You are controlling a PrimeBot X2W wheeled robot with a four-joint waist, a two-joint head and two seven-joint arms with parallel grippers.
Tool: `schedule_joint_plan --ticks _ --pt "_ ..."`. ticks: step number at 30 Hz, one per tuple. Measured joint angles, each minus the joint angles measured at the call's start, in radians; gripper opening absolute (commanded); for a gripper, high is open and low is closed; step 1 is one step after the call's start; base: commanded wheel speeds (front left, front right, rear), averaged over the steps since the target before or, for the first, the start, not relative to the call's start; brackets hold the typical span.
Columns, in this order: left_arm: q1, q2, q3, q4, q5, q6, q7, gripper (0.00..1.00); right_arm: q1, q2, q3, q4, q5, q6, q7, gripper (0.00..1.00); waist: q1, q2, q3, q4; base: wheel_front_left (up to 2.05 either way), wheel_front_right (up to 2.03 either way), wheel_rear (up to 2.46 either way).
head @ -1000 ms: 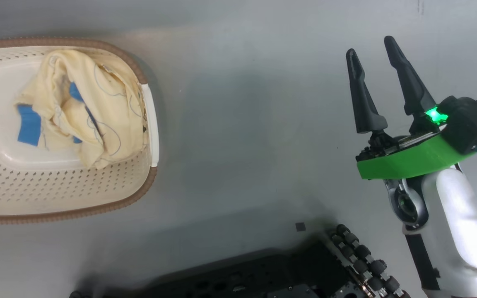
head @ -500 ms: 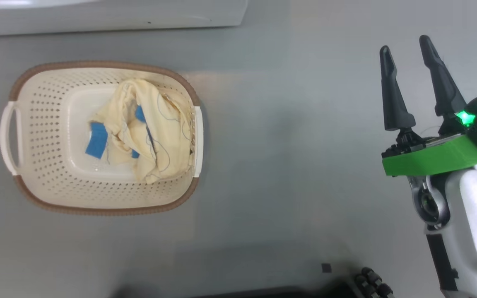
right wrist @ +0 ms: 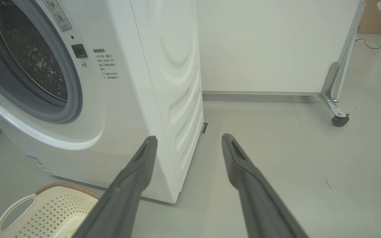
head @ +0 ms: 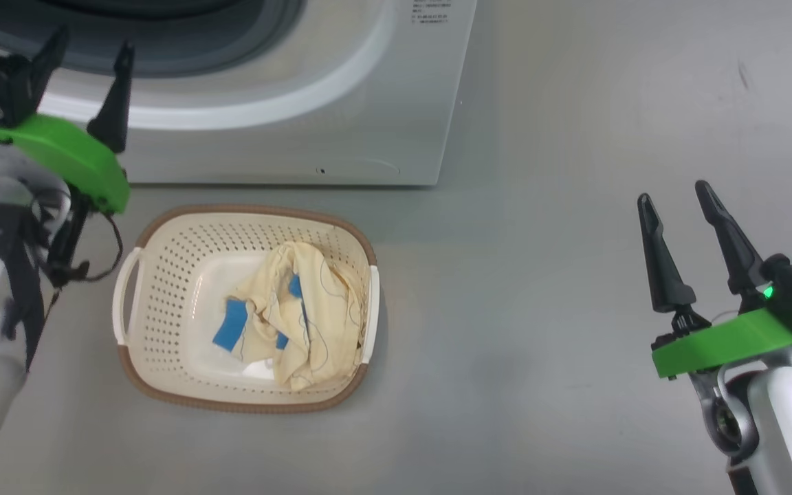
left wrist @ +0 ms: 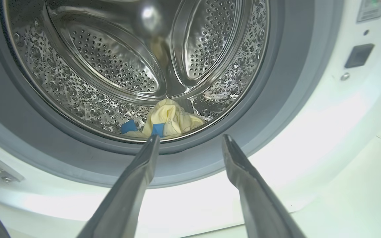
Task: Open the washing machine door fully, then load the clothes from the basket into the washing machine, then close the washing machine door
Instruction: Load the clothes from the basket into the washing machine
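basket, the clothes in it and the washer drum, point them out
basket (head: 169,275): head view, perforated left wall
clothes (head: 313,309): head view, middle of the cream fabric
drum (left wrist: 111,56): left wrist view, perforated steel back

A smooth pale grey floor (right wrist: 276,155) ran up to a plain white panel (right wrist: 260,46), which stood upright with a grey strip (right wrist: 243,93) along its foot. At the panel's right edge a metal bracket (right wrist: 334,82) sloped down to a small black castor (right wrist: 340,120). Beyond that edge lay a thin cable (right wrist: 370,45) and a brown cardboard box (right wrist: 375,16). In front of the panel the floor bore a faint dark scuff (right wrist: 327,181). The light was soft and even.
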Motion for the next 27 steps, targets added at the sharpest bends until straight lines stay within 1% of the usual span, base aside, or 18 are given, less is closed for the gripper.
schedule_joint_plan --ticks 5,9,14,16,18,21,27 --pt "0.163 0.022 0.005 -0.098 0.009 0.014 0.000 1.00 0.055 -0.005 -0.007 0.007 0.017 0.000 0.000 1.00 0.0000 0.0000 -0.117 0.014 0.00 0.00 0.00" --pt "0.308 0.040 0.021 -0.183 0.012 0.046 0.000 1.00 0.115 -0.006 -0.009 0.009 0.031 0.000 0.000 1.00 0.0000 0.0000 -0.205 0.024 0.00 0.00 0.00" --pt "0.479 0.049 0.048 -0.317 0.010 0.104 0.000 1.00 0.175 -0.006 -0.026 0.006 0.035 0.000 0.000 1.00 0.0000 0.0000 -0.298 0.036 0.00 0.00 0.00" --pt "0.545 0.047 0.068 -0.372 -0.007 0.126 0.000 1.00 0.193 -0.004 -0.032 0.001 0.042 0.000 0.000 1.00 0.0000 0.0000 -0.329 0.042 0.00 0.00 0.00" --pt "0.607 0.048 0.081 -0.429 -0.014 0.157 0.000 1.00 0.214 0.000 -0.035 -0.005 0.044 0.000 0.002 1.00 0.0000 0.0000 -0.358 0.048 0.00 0.00 0.00" --pt "0.702 0.046 0.109 -0.507 -0.022 0.197 0.000 1.00 0.245 0.005 -0.037 -0.011 0.044 0.000 0.006 1.00 0.0000 0.0000 -0.396 0.056 0.00 0.00 0.00" --pt "0.856 0.048 0.149 -0.629 -0.025 0.257 0.000 1.00 0.286 0.016 -0.039 -0.027 0.051 0.000 0.015 1.00 0.0000 -0.0001 -0.449 0.064 0.00 0.00 0.00"
